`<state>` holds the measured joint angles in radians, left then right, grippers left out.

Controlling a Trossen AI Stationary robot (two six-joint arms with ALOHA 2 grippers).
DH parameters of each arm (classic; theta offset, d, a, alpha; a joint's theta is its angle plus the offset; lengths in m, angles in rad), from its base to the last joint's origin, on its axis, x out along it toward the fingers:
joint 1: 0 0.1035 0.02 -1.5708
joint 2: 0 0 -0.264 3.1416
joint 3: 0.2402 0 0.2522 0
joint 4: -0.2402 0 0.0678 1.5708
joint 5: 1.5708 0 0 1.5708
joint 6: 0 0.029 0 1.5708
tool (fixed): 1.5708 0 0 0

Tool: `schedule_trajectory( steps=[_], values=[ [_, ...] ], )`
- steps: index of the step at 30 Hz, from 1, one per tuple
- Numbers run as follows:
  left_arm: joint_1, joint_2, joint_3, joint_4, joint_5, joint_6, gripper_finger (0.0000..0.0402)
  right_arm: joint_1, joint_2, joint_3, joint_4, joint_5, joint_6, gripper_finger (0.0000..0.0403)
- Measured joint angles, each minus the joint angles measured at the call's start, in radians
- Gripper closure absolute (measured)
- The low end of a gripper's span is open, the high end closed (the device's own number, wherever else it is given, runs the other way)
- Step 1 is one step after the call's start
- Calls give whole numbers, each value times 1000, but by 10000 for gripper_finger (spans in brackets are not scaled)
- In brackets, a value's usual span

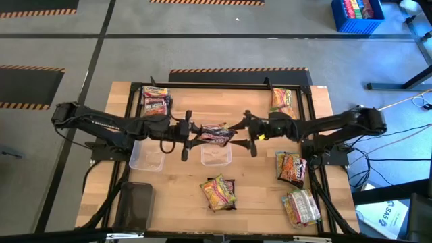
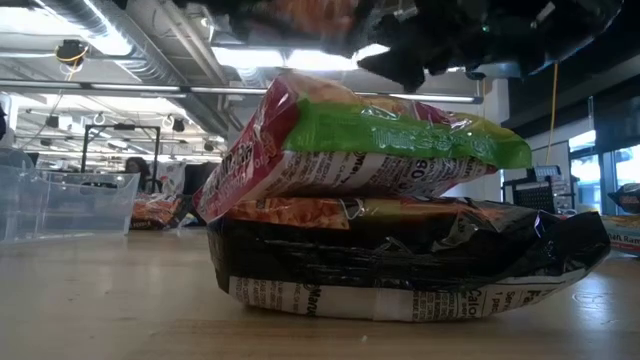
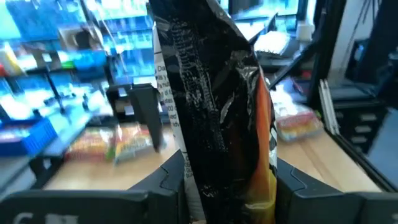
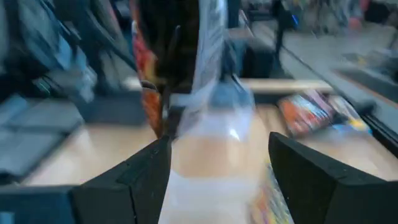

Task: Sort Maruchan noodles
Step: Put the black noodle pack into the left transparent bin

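Note:
A dark maroon noodle packet (image 1: 216, 135) hangs over the table's middle, above a clear tray (image 1: 216, 156), with my left gripper (image 1: 192, 133) shut on it. In the left wrist view the packet (image 3: 217, 112) stands on edge between the fingers. My right gripper (image 1: 245, 129) is open just right of the packet, and its wrist view shows the packet (image 4: 177, 68) beyond the fingertips (image 4: 214, 168), with nothing between them. More packets lie around: a stack at the far left (image 1: 155, 101), one at the far right (image 1: 282, 100), and two stacked near the front (image 1: 217, 192). My left gripper pinches the dark packet's left end (image 3: 211, 186) between its two fingers, one on each flat face. The fingers come level from the table's left. The packet is lifted clear, turned on edge, and sticks out past the fingertips toward the right gripper.
A second clear tray (image 1: 147, 156) stands left of the middle one. Further packets lie at the right (image 1: 290, 167) and near right (image 1: 300, 206). A dark flat thing (image 1: 135, 206) lies at the near left. In the low view the stacked front packets (image 2: 380, 200) block most of the table.

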<state>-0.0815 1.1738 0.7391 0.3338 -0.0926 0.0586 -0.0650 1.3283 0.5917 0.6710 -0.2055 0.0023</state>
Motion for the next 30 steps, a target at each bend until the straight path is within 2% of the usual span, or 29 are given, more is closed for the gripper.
schedule_trajectory(
  steps=[2, 4, 11, 14, 20, 22, 25, 30],
  values=[
    [0, 18, -4, 9, -18, 4, 286, 0, 50, 2, 144, -35, 20, 149],
    [1, 48, -3, 59, -25, 6, 285, 0, 91, 16, 210, -42, 38, 149],
    [12, 73, -3, 76, -44, 6, 282, 12, 183, 90, 223, -74, 38, 156],
    [11, 73, -3, 79, -47, 4, 281, 13, 195, 97, 215, -54, 14, 190],
    [11, 71, -3, 58, -54, -12, 263, 13, 195, 96, 212, -33, -13, 303],
    [11, 68, -2, 43, -52, -28, 243, 13, 195, 96, 210, -31, -18, 306],
    [11, 30, 7, -43, -61, -56, 211, 13, 195, 96, 177, -31, -19, 306],
    [11, -67, 118, -393, -115, -92, 172, 13, 195, 96, 97, 13, -21, 306]
  ],
)
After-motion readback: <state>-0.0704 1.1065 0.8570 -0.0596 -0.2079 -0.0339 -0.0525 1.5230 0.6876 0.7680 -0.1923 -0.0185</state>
